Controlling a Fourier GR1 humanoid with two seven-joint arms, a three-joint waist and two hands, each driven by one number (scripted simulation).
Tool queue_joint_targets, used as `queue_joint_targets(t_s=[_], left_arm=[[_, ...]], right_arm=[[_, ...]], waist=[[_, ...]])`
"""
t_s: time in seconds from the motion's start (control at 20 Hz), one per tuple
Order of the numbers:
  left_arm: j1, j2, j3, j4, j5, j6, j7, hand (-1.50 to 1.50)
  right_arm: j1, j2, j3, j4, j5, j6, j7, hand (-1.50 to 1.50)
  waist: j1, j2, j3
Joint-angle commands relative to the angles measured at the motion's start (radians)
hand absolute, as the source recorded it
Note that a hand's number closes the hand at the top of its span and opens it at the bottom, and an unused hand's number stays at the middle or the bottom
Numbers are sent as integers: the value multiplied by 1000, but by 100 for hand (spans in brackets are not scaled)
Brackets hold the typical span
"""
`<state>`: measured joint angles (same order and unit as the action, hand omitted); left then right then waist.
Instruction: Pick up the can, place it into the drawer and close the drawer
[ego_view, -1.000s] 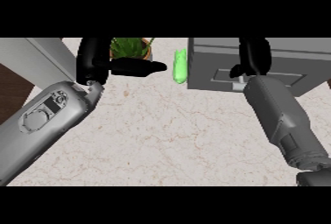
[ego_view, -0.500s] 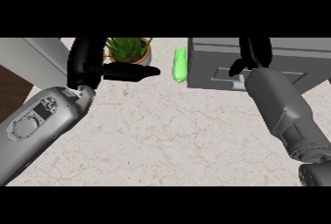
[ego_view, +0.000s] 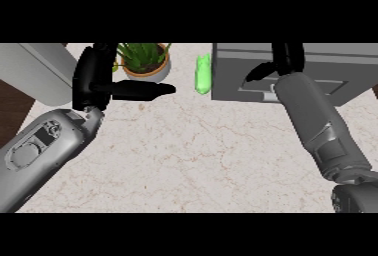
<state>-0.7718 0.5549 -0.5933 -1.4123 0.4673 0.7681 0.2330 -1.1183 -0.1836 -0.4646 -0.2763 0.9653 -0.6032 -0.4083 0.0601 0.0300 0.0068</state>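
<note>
No can shows in the head view. The grey drawer unit (ego_view: 325, 67) stands at the far right of the counter, its front face (ego_view: 255, 90) towards me. My right hand (ego_view: 286, 59) reaches over that front, fingers straight and running up out of the picture, thumb (ego_view: 258, 73) sticking out to the left. Nothing is visible in this hand. My left hand (ego_view: 94, 75) stands open at the upper left, fingers up and thumb (ego_view: 144, 90) pointing right, holding nothing.
A slim translucent green object (ego_view: 203, 75) stands just left of the drawer unit. A potted plant (ego_view: 144, 62) sits behind my left thumb. A pale grey rounded body (ego_view: 37, 70) fills the far left corner. The marbled counter (ego_view: 192, 155) spreads between my forearms.
My right hand has crept a little farther over the drawer unit. My left hand has drifted slightly left, uncovering more of the plant.
</note>
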Motion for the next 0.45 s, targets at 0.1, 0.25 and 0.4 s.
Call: queue_joint_targets(t_s=[0.1, 0.25, 0.4], left_arm=[[45, 17, 24, -2, -6, 6, -8, -150], [64, 8, 25, -24, -21, 9, -18, -150], [95, 19, 44, -34, -27, -10, -20, -150]], right_arm=[[-82, 73, -184, -46, -238, 111, -59, -150], [-75, 81, -215, -45, -281, 135, -98, -150], [-102, 69, -212, -31, -286, 145, -85, -150]], waist=[[-5, -17, -3], [-14, -18, -4], [-15, -18, -6]])
